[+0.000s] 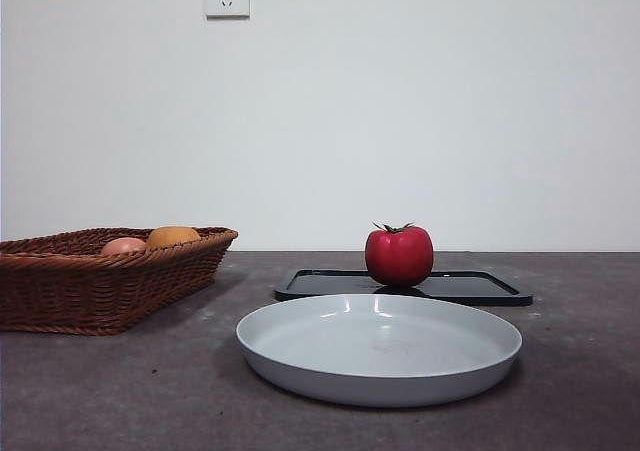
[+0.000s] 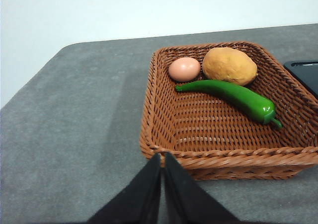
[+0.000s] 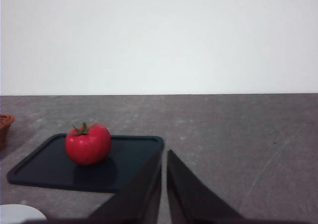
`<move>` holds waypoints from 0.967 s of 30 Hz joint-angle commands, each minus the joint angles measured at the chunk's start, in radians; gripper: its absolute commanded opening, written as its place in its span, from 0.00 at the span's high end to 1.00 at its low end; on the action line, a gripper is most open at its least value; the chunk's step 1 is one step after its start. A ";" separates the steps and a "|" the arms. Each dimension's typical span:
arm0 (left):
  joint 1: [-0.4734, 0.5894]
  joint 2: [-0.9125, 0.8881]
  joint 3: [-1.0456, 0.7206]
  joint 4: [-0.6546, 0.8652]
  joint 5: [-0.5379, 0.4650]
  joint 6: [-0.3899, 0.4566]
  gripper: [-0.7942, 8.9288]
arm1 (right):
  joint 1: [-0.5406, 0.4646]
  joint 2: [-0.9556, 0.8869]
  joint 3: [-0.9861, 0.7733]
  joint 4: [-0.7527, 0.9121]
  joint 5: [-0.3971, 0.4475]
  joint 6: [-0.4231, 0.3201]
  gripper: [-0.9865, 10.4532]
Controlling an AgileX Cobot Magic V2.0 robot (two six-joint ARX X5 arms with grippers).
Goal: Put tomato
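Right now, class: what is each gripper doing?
Left gripper: closed, empty, near the basket.
Right gripper: closed, empty, short of the tomato on the black tray.

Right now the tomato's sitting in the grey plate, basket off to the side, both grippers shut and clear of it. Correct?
Not quite. The tomato sits on the black tray behind the grey plate, which holds nothing, as the front view shows. The rest stands: the basket is off to the side, and the left gripper and right gripper are shut, clear of it.

Basket cut off, hides green pepper.
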 commanded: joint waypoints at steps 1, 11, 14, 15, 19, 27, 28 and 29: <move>0.002 -0.002 -0.021 -0.009 0.000 -0.008 0.91 | 0.000 -0.017 -0.036 0.028 0.018 0.020 0.91; 0.002 -0.002 -0.021 -0.009 0.000 -0.008 0.91 | 0.000 -0.048 -0.095 -0.041 0.022 0.036 0.91; 0.002 -0.002 -0.021 -0.009 0.000 -0.008 0.91 | 0.000 -0.048 -0.095 -0.106 0.033 0.037 0.91; 0.002 -0.002 -0.021 -0.009 0.000 -0.008 0.91 | 0.000 -0.048 -0.095 -0.133 0.040 0.037 0.91; 0.002 -0.002 -0.021 -0.009 0.000 -0.008 0.91 | 0.002 -0.039 -0.095 -0.167 0.045 0.037 0.91; 0.002 -0.002 -0.021 -0.009 0.000 -0.008 0.91 | 0.002 -0.042 -0.095 -0.142 0.039 0.037 0.91; 0.002 -0.002 -0.021 -0.009 0.000 -0.008 0.91 | 0.002 -0.042 -0.095 -0.142 0.039 0.037 0.91; 0.002 -0.002 -0.021 -0.009 0.000 -0.008 0.91 | 0.002 -0.042 -0.095 -0.142 0.039 0.037 0.91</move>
